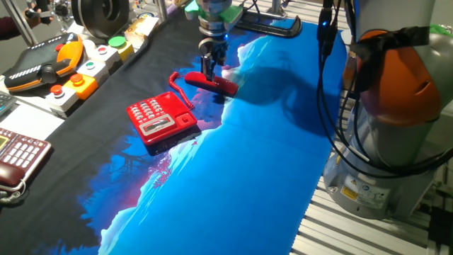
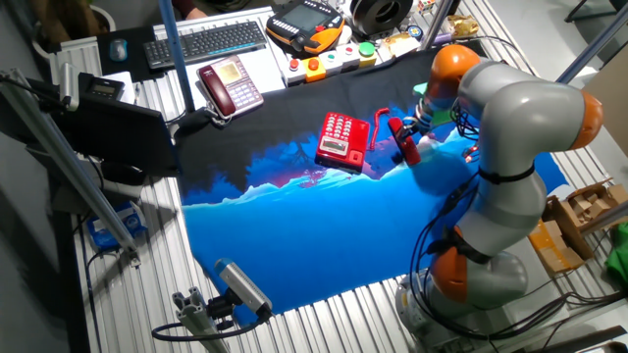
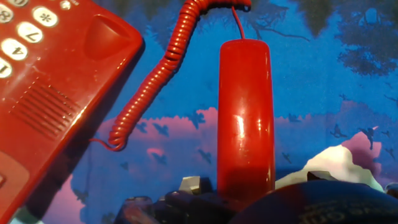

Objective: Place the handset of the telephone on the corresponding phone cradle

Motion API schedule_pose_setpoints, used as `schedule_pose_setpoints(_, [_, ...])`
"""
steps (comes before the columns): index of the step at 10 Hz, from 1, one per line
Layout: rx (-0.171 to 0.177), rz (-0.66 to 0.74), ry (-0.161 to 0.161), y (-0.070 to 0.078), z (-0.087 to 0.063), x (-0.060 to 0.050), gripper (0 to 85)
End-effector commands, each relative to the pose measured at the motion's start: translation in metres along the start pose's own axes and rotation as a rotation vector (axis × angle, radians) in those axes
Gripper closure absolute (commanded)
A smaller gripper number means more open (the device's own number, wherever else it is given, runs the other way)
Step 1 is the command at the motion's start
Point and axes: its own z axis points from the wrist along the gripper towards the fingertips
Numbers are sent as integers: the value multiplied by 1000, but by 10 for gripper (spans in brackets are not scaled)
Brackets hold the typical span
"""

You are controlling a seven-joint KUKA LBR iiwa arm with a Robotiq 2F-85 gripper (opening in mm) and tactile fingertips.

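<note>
The bright red telephone (image 1: pixel 161 117) lies on the blue and black cloth, keypad up, and also shows in the other fixed view (image 2: pixel 343 140) and the hand view (image 3: pixel 50 81). Its phone cradle (image 1: pixel 180 108) runs along the side facing the handset; its recessed end shows in the hand view (image 3: pixel 106 31). The red handset (image 1: pixel 212 83) lies just beyond the phone, off the cradle, joined by a red coiled cord (image 3: pixel 155 81). My gripper (image 1: pixel 212 69) stands straight above the handset with its fingers open. The fingertips are above it.
A dark maroon phone (image 1: pixel 18 159) sits at the left table edge. An orange teach pendant (image 1: pixel 42 64) and a button box (image 1: pixel 85 74) lie at the back left. A keyboard (image 2: pixel 206 41) lies to the left of them. The robot's own base (image 1: pixel 396 106) stands at the right.
</note>
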Motion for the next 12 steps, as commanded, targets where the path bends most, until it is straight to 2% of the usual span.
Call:
schedule_pose_setpoints(1, [-4,-2,2,-2,2,-2,0])
schedule_pose_setpoints(3, [-7,-7,-1,-5,7,-5,0])
schedule_pose_setpoints(5, [-4,7,-12,-2,16,-6,0])
schedule_pose_setpoints(12, [1,14,-19,-1,28,-8,0])
